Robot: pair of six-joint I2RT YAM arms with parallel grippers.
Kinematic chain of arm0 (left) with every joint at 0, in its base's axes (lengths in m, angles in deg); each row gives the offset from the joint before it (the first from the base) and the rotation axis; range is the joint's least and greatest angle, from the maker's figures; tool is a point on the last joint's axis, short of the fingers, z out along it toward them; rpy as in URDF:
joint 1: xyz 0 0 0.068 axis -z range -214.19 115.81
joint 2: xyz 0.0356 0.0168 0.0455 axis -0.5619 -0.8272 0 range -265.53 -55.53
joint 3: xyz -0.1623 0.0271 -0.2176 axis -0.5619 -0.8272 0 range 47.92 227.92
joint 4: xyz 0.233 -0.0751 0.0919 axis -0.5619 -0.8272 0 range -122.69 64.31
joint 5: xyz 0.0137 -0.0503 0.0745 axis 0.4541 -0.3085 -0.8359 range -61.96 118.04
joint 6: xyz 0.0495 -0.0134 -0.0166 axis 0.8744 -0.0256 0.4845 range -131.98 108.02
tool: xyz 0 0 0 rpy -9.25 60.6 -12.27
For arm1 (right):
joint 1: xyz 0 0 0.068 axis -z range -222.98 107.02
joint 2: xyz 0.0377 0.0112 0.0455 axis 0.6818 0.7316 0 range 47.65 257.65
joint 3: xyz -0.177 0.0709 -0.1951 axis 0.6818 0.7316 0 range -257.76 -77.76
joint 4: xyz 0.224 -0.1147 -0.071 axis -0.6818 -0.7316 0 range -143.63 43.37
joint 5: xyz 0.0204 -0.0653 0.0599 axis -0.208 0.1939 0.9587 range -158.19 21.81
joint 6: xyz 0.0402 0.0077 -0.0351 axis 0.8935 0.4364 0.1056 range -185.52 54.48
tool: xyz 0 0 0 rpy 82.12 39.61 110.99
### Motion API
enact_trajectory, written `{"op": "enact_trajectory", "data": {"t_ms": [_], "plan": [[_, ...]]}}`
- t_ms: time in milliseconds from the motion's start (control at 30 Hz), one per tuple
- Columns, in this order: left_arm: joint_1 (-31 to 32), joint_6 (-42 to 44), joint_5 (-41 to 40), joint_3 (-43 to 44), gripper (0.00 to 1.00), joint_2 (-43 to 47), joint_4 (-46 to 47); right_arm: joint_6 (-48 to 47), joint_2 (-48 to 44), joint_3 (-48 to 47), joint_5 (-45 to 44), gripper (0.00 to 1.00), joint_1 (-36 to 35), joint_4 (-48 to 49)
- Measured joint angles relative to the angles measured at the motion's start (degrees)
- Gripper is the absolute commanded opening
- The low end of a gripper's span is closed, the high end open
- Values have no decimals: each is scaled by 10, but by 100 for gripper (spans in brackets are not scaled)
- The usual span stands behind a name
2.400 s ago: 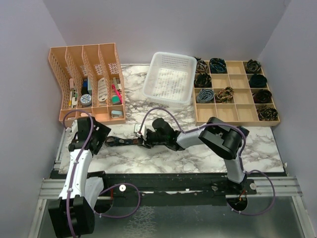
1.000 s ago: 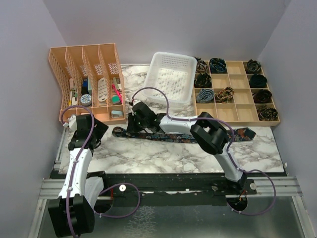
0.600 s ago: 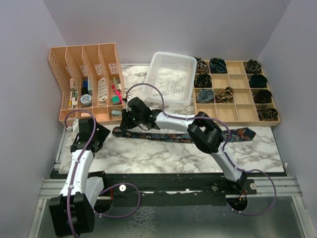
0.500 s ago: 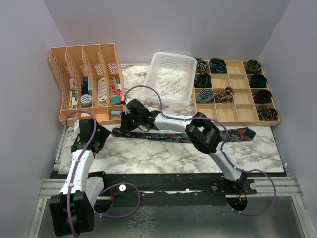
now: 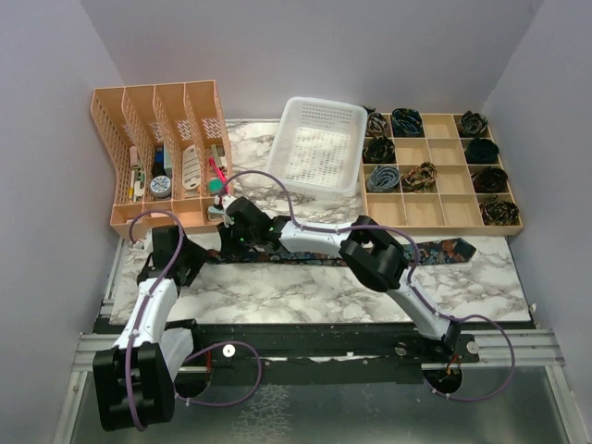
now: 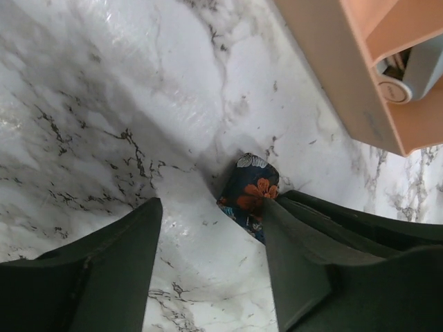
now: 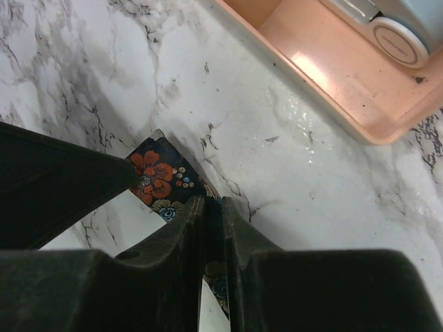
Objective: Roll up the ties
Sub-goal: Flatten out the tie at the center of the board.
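The right pincer, pinching the dark floral fabric necktie, has dragged its end into the spread left pincer, so rolling can likely begin.

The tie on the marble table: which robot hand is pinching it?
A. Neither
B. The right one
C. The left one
B: the right gripper has its fingers closed on the tie near its end, while the left gripper stands open around the tip.
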Motion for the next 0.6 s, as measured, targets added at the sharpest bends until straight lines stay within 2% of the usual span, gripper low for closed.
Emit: {"op": "enact_trajectory", "data": {"t_ms": [100,333,433,533,600], "plan": [[0,-3,9,-19,52,-2,10,0,-17,35,-14,21,-1,26],[0,-19,26,-56,52,31,57,-4,-19,37,-14,21,-1,25],[0,-21,38,-70,42,36,88,-5,-19,37,-13,22,-1,25],[0,-16,49,-80,23,33,108,-6,-19,37,-13,24,-1,25],[0,-9,51,-85,17,32,114,-10,-19,34,-11,27,-1,20]]}}
